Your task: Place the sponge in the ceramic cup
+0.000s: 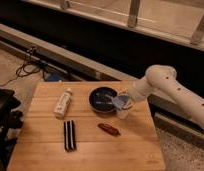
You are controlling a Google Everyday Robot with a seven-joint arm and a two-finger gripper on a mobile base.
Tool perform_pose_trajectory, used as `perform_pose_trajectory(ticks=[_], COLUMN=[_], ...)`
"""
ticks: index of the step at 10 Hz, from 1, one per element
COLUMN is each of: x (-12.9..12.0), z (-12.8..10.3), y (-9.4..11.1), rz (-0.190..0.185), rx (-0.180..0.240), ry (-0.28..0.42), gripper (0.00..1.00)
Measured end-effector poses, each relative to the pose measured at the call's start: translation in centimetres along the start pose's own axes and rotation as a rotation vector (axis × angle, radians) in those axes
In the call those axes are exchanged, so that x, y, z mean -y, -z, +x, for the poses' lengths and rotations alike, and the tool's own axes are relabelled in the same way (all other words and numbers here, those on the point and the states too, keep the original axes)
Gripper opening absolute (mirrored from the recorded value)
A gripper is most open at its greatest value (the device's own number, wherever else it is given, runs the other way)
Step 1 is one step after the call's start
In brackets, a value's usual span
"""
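A pale blue sponge [118, 102] sits at the tip of my gripper [120, 102], right at the top of a light-coloured ceramic cup [124, 113]. The cup stands upright on the wooden table [85, 150], just right of a black bowl [101, 97]. My white arm [160, 82] reaches in from the right, and its end covers part of the cup's rim. Whether the sponge hangs above the rim or rests in the cup does not show.
A white bottle [63, 103] lies at the table's left. A black oblong object [69, 135] lies in front of it, and a red-brown object [109, 129] lies in front of the cup. Cables [32, 65] trail on the floor at the left, beside dark equipment [2, 115].
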Motion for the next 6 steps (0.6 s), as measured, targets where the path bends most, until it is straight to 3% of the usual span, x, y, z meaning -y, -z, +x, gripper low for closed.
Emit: perform_pose_trajectory(ticks=[2,4,6], x=[-0.16,-0.05,0.03], z=[0.52,0.47,0.28], y=[-0.11,-0.23,-0.43], rz=[-0.003,-0.017,-0.032], rx=[0.002,0.006,0.009], ry=[-0.021,-0.018,-0.013], gripper=[0.4,0.42,0.57])
